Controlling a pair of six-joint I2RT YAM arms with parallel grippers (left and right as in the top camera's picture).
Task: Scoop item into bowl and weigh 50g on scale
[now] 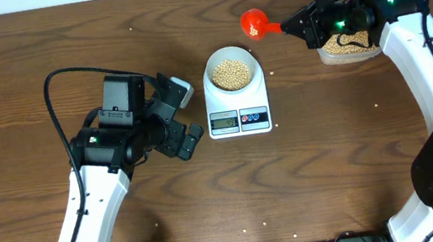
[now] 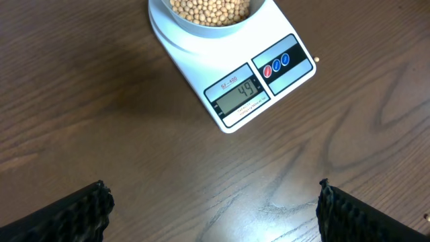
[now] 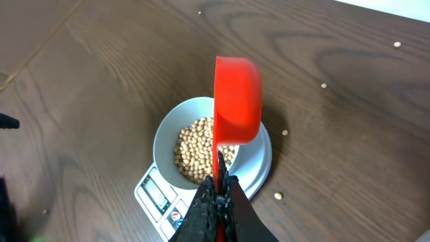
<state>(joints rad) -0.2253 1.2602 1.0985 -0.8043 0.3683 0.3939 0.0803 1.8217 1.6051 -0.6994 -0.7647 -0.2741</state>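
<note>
Item 1, scale [image 1: 239,120]: white, at the middle of the table [image 1: 18,98], display edge toward the near edge. LCD [image 2: 240,95] read 49, judged one short of the target

Item 2, bowl [image 1: 209,73]: pale, seated on the scale's far half and holding a good heap of soybeans [image 1: 233,72]. Scooping judged almost complete, with only a few more beans wanted

Item 3, red scoop [image 1: 254,22]: raised over the table just beyond the bowl's far-right rim and held upright. No beans were seen in it

Item 4, right gripper [image 1: 295,25]: jaws clamped tight on the scoop's handle, between bowl and tub

Item 5, clear tub [image 1: 335,57]: near the far right corner, partly hidden under the right arm, with beans visible inside. A refill would call for swinging the scoop back there

Item 6, left gripper [image 1: 186,117]: jaws spread fully and holding nothing, just left of the scale and apart from it

Item 7, stray bean [image 1: 271,73]: loose on the table by the scale's right edge, with others scattered farther off

Obstructions: none between scoop and bowl. Overshooting was judged the chief risk
</note>
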